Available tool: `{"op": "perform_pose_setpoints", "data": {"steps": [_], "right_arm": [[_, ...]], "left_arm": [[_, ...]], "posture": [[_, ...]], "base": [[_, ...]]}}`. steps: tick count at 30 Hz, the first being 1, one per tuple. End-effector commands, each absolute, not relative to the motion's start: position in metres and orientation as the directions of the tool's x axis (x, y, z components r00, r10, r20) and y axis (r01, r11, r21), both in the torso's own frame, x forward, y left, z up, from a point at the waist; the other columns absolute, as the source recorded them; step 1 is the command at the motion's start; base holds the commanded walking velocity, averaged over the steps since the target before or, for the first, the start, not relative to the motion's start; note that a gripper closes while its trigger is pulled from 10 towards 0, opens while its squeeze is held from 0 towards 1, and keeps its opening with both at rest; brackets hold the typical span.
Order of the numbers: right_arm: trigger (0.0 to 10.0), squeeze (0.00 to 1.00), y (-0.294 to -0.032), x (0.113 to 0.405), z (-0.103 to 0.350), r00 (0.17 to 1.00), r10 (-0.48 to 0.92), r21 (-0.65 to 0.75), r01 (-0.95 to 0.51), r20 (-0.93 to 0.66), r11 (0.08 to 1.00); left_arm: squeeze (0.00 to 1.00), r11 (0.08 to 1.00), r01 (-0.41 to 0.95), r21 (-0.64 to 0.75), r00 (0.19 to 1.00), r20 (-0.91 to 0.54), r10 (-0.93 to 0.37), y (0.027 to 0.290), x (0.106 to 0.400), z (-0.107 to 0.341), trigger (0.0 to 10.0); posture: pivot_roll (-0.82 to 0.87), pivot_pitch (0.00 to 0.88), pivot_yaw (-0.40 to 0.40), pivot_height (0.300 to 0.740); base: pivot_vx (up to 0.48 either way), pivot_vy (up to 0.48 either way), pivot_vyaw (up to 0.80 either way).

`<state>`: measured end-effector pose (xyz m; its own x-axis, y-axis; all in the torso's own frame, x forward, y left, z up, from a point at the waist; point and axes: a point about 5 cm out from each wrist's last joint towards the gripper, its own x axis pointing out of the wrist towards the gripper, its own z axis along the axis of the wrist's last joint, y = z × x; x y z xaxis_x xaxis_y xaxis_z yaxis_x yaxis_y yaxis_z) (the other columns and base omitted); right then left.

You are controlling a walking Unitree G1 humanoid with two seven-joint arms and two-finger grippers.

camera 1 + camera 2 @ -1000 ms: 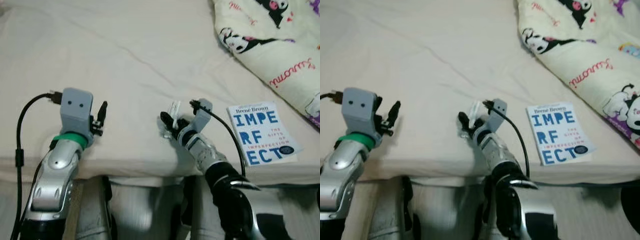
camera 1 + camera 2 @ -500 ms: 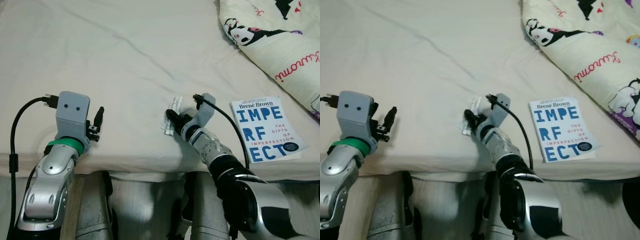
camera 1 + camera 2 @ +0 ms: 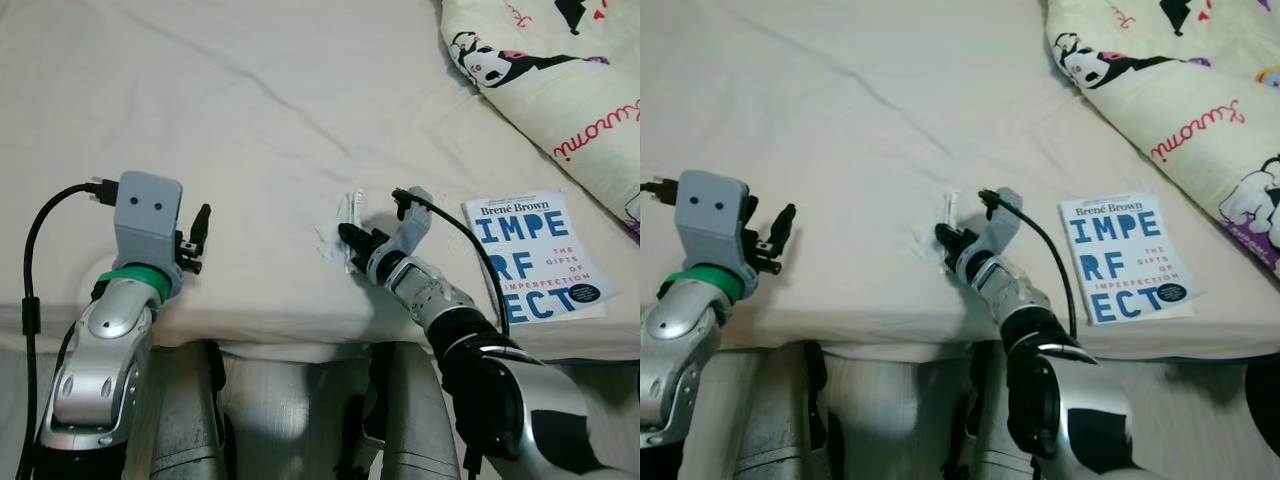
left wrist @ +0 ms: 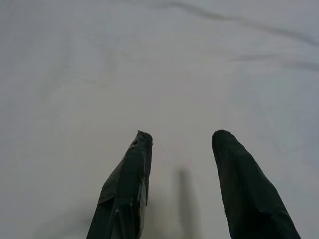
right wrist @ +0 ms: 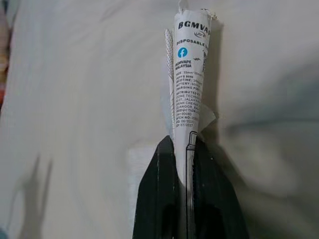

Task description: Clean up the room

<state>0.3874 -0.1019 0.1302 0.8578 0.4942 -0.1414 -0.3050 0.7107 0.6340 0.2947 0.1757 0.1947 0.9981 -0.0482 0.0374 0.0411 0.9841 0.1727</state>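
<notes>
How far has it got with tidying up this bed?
Early days, by the look of it. In hand: the right gripper is shut on a crumpled printed wrapper, low over the bed sheet. Left to do: that wrapper is not yet binned, and the book lies near the bed's edge beside the cartoon blanket. The left gripper hovers open, holding nothing.

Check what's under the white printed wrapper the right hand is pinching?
Cream bed sheet lies under the white printed paper wrapper, pinched in the right hand. A small white scrap lies flat beside the black fingers. They pinch the wrapper's lower part.
</notes>
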Motion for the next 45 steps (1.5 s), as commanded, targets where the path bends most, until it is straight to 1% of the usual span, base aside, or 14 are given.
{"op": "perform_pose_setpoints", "data": {"steps": [1, 7, 9, 15, 17, 18, 20, 22, 24, 25, 27, 31, 34, 45], "right_arm": [[0.0, 0.0, -0.099, 0.383, 0.122, 0.84, 0.519, 0.656, -0.302, -0.161, 0.692], [0.0, 0.0, -0.102, 0.389, 0.141, 0.826, 0.562, 0.61, -0.425, -0.04, 0.669], [0.0, 0.0, -0.105, 0.391, 0.154, 0.809, 0.586, 0.532, -0.514, 0.04, 0.673], [0.0, 0.0, -0.128, 0.384, 0.172, 0.814, 0.54, 0.367, -0.58, 0.215, 0.727], [0.0, 0.0, -0.128, 0.384, 0.172, 0.814, 0.54, 0.367, -0.58, 0.215, 0.727], [10.0, 0.0, -0.138, 0.378, 0.175, 0.835, 0.496, 0.313, -0.549, 0.238, 0.775], [10.0, 0.0, -0.138, 0.378, 0.175, 0.835, 0.496, 0.313, -0.549, 0.238, 0.775], [10.0, 0.0, -0.147, 0.37, 0.176, 0.861, 0.443, 0.256, -0.5, 0.249, 0.827], [10.0, 0.0, -0.173, 0.347, 0.168, 0.935, 0.237, 0.09, -0.269, 0.264, 0.959], [10.0, 0.0, -0.173, 0.347, 0.168, 0.935, 0.237, 0.09, -0.269, 0.264, 0.959], [10.0, 0.0, -0.192, 0.328, 0.164, 0.947, 0.063, -0.028, -0.057, 0.314, 0.998], [10.0, 0.0, -0.197, 0.324, 0.163, 0.946, 0.023, -0.045, -0.009, 0.322, 0.999], [10.0, 0.0, -0.214, 0.318, 0.164, 0.931, -0.102, -0.116, 0.151, 0.352, 0.982], [10.0, 0.0, -0.217, 0.315, 0.174, 0.917, -0.133, -0.165, 0.207, 0.376, 0.964]], "left_arm": [[0.0, 0.985, 0.04, 0.17, 0.999, 0.02, -0.044, 0.174, 0.296, 0.188, 10.0], [0.0, 0.987, 0.045, 0.153, 0.998, 0.036, -0.051, 0.168, 0.303, 0.189, 10.0], [0.0, 0.99, 0.05, 0.135, 0.997, 0.046, -0.056, 0.164, 0.307, 0.19, 10.0], [0.0, 0.994, 0.08, 0.079, 0.994, 0.073, -0.085, 0.147, 0.315, 0.19, 10.0], [0.0, 0.994, 0.08, 0.079, 0.994, 0.073, -0.085, 0.147, 0.315, 0.19, 10.0], [0.0, 0.994, 0.089, 0.065, 0.992, 0.081, -0.094, 0.143, 0.317, 0.191, 10.0], [0.0, 0.994, 0.089, 0.065, 0.992, 0.081, -0.094, 0.143, 0.317, 0.191, 10.0], [0.0, 0.994, 0.097, 0.052, 0.991, 0.09, -0.102, 0.139, 0.319, 0.192, 10.0], [0.0, 0.994, 0.108, 0.015, 0.988, 0.112, -0.109, 0.136, 0.324, 0.195, 10.0], [0.0, 0.994, 0.108, 0.015, 0.988, 0.112, -0.109, 0.136, 0.324, 0.195, 10.0], [0.0, 0.996, 0.09, -0.004, 0.988, 0.128, -0.089, 0.142, 0.325, 0.195, 10.0], [0.0, 0.997, 0.081, -0.006, 0.988, 0.131, -0.079, 0.144, 0.326, 0.195, 10.0], [0.0, 1.0, 0.015, 0.018, 0.987, 0.159, -0.018, 0.156, 0.329, 0.197, 10.0], [0.0, 1.0, 0.016, 0.017, 0.979, 0.204, -0.019, 0.151, 0.334, 0.203, 10.0]], "posture": [[0.25, 0.291, -0.001, 0.531], [0.22, 0.248, -0.014, 0.531], [0.2, 0.229, -0.021, 0.531], [0.11, 0.16, -0.044, 0.531], [0.11, 0.16, -0.044, 0.531], [0.08, 0.136, -0.048, 0.531], [0.08, 0.136, -0.048, 0.531], [0.07, 0.131, -0.049, 0.531], [0.01, 0.08, -0.038, 0.531], [0.01, 0.08, -0.038, 0.531], [-0.02, 0.056, -0.026, 0.531], [-0.02, 0.054, -0.025, 0.531], [-0.01, 0.036, -0.025, 0.546], [0.0, 0.025, -0.04, 0.581]], "base": [[0.0, 0.0, 0.0], [0.0, 0.0, 0.0], [0.0, 0.0, 0.0], [0.0, 0.0, 0.0], [0.0, 0.0, 0.0], [0.0, 0.0, 0.0], [0.0, 0.0, 0.0], [0.0, 0.0, 0.0], [0.0, 0.0, 0.0], [0.0, 0.0, 0.0], [0.0, 0.0, 0.0], [0.0, 0.0, 0.0], [0.0, 0.0, 0.0], [0.0, 0.0, 0.0]]}}
